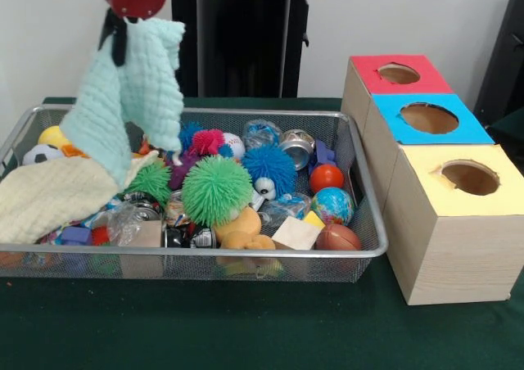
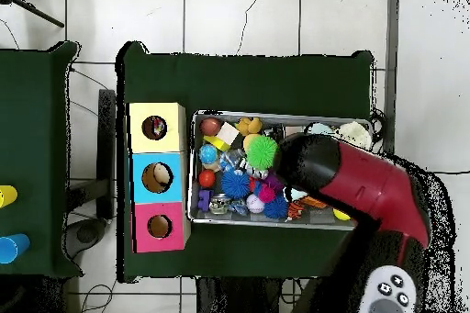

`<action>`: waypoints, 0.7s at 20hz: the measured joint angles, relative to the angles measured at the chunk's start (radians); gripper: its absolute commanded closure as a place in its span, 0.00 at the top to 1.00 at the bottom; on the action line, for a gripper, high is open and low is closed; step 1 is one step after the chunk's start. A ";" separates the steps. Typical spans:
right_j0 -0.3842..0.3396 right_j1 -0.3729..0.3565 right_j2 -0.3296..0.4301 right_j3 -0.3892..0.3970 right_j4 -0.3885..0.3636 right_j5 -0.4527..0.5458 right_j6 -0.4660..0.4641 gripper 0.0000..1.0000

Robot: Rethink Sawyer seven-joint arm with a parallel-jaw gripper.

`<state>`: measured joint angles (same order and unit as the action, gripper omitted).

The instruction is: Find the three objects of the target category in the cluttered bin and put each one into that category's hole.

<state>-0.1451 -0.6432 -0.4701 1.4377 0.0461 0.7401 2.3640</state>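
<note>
Your gripper (image 1: pixel 119 28) has a mint-green cloth (image 1: pixel 135 87) pinched by its top corner, the fingers closed on the fabric, though the tips themselves are mostly hidden in it. The cloth hangs straight down from the fingers, long axis vertical, and its lower hem reaches the clutter at the right end of the wire bin (image 1: pixel 372 251). A cream cloth (image 1: pixel 49 194) lies below and to the right of the fingers, draped over that same end. Note that the three boxes sit well off to the left of the fingers, beyond the bin's far wall: red-topped box (image 1: pixel 399 75), blue-topped box (image 1: pixel 429 119), yellow-topped box (image 1: pixel 465 178). I judge the coming move a sideways carry to the left; which hole takes cloths cannot be told.
</note>
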 measured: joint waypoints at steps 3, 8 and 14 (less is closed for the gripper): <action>-0.033 -0.013 0.010 -0.001 -0.005 0.000 0.000 0.00; -0.071 -0.014 0.043 -0.001 -0.016 -0.016 0.000 0.00; -0.092 -0.010 0.082 -0.001 -0.033 -0.034 0.000 0.00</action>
<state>-0.2369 -0.6532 -0.3877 1.4368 0.0132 0.7064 2.3640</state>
